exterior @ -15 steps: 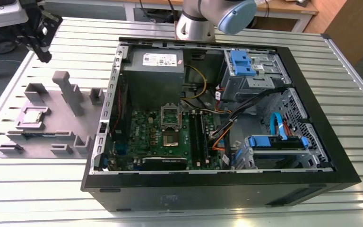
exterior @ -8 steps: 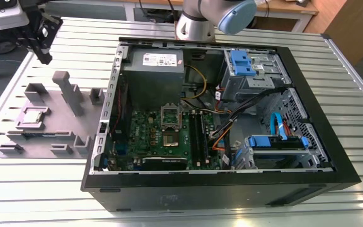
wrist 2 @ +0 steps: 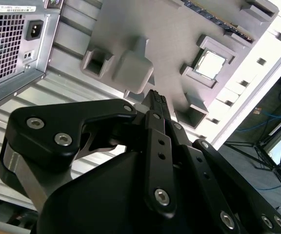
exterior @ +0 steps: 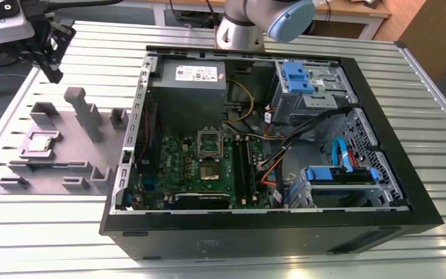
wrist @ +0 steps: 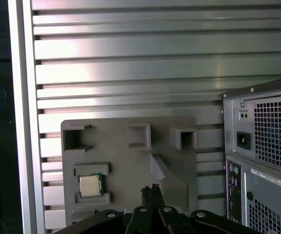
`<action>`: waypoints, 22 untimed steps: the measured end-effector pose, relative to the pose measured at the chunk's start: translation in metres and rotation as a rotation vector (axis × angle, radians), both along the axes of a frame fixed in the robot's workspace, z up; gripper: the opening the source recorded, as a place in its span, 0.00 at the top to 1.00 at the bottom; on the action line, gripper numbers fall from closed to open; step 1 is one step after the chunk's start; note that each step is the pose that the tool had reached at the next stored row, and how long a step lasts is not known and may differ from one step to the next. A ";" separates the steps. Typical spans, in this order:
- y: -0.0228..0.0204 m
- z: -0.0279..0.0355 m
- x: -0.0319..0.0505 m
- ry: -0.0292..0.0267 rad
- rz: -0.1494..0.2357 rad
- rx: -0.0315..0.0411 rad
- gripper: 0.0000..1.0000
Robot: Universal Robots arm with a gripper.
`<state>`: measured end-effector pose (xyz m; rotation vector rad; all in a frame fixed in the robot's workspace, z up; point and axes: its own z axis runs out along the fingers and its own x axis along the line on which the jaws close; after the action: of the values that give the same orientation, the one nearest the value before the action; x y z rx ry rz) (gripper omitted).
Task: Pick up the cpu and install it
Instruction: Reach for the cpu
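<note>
At the exterior view's left, the small silvery-grey square cpu point(exterior: 41, 141) rests unpicked in its lilac-grey plastic holder point(wrist: 126, 165), with the black gripper point(exterior: 53, 74) nearby, its fingers point(wrist 2: 155, 99) closed and empty.

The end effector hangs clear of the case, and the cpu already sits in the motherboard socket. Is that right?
No. The cpu lies in the grey holder on the table, outside the case, as the first wrist view shows. The end effector does hang clear of the case.
</note>
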<state>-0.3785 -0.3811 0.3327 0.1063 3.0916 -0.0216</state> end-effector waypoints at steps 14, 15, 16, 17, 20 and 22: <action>-0.0066 -0.0107 -0.0164 -0.0001 0.000 0.0001 0.89; -0.0072 -0.0114 -0.0173 0.0000 0.000 0.0000 0.89; -0.0079 -0.0121 -0.0182 0.0000 0.000 0.0000 0.89; -0.0084 -0.0128 -0.0191 0.0000 0.000 0.0000 0.89; -0.0097 -0.0148 -0.0225 -0.0001 0.000 0.0000 0.89; -0.0104 -0.0160 -0.0243 0.0000 0.000 0.0000 0.89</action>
<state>-0.4027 -0.3915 0.3167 0.1063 3.0916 -0.0216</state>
